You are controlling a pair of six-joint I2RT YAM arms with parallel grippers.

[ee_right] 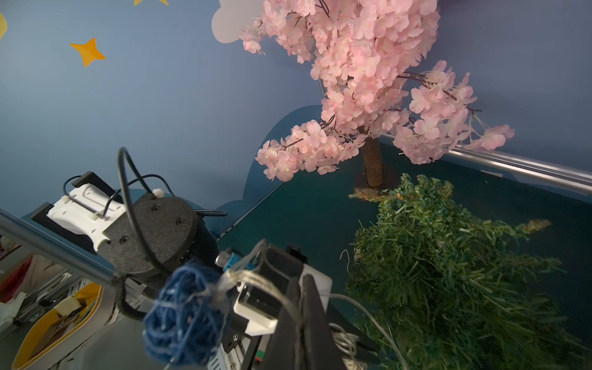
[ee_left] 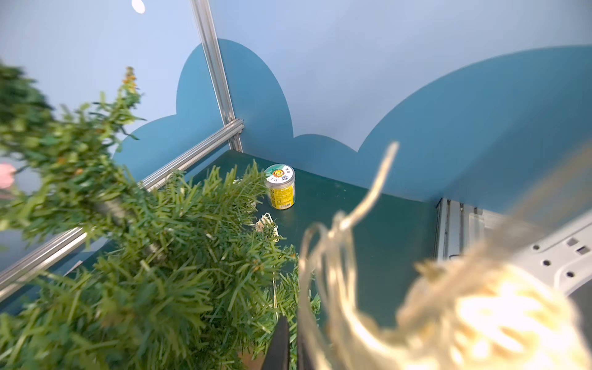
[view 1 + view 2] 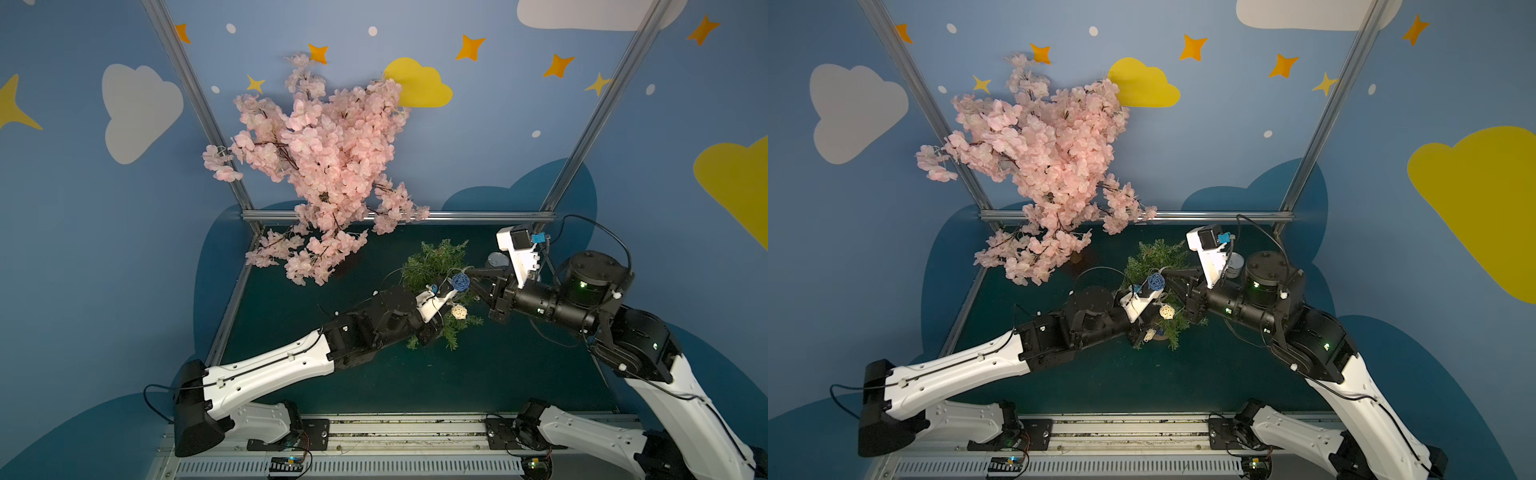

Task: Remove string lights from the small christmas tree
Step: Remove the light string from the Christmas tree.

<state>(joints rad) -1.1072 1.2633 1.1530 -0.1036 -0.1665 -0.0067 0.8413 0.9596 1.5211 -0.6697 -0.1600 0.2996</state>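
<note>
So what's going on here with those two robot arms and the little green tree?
Two robot arms are taking a string of lights, a thin pale wire with small woven cream and blue balls, off a short bushy green artificial tree. The right gripper is shut on the wire beside the blue ball. The left gripper is shut low in the branches next to more wire; whether it has caught any is unclear. A cream ball hangs among the branches. The big pink blossom tree stands behind, apart.

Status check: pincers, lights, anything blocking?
Right pincer shut on string lights wire beside blue ball. Left pincer shut, apparently on wire near cream ball. Lights not yet off small christmas tree. Both arms crowded over it.
</note>
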